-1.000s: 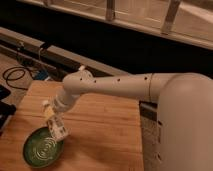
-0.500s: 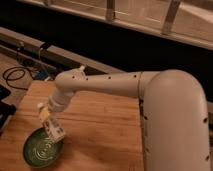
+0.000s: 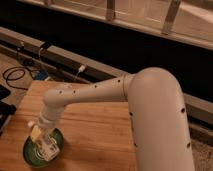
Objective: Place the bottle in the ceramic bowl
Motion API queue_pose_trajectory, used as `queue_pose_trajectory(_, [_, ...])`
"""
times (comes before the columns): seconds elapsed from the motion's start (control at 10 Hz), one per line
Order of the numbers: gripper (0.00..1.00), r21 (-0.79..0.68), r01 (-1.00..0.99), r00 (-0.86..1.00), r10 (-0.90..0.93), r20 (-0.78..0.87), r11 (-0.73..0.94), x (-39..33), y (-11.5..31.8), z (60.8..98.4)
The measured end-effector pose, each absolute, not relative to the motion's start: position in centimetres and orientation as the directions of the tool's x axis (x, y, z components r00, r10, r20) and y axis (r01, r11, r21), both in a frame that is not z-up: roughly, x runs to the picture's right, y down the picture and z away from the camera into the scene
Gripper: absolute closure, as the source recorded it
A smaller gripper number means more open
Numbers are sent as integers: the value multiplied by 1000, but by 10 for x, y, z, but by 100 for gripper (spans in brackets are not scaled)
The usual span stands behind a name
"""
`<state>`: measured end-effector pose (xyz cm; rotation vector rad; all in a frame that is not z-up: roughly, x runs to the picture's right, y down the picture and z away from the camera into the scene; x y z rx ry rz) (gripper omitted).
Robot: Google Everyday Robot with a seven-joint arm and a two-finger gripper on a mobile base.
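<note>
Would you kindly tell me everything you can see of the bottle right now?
The bottle is small, whitish and plastic-looking, with a yellowish patch near its upper left end. It is tilted, one end up and to the left. It sits at the tool, over the near-left bowl, partly hidden by the arm. Whether it touches the bowl cannot be told.

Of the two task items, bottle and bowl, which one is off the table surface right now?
The bottle: it sits at the gripper, tilted above the ceramic bowl. The dark green bowl rests on the wooden table.
</note>
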<state>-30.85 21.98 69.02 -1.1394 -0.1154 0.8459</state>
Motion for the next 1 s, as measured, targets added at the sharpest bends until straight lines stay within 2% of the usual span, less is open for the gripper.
queue_pose_trajectory(0.5, [43,-833,-532,693,643,-326,152,-308,220,690])
queue_pose_trajectory(0.7, [26,-832,-533,693,643,-326,152,-308,220,690])
queue_pose_trajectory(0.8, [20,-833,-532,693,643,-326,152,-308,220,690])
queue_pose_trajectory(1.0, [20,-833,-532,694,642,-325,152,-309,220,690])
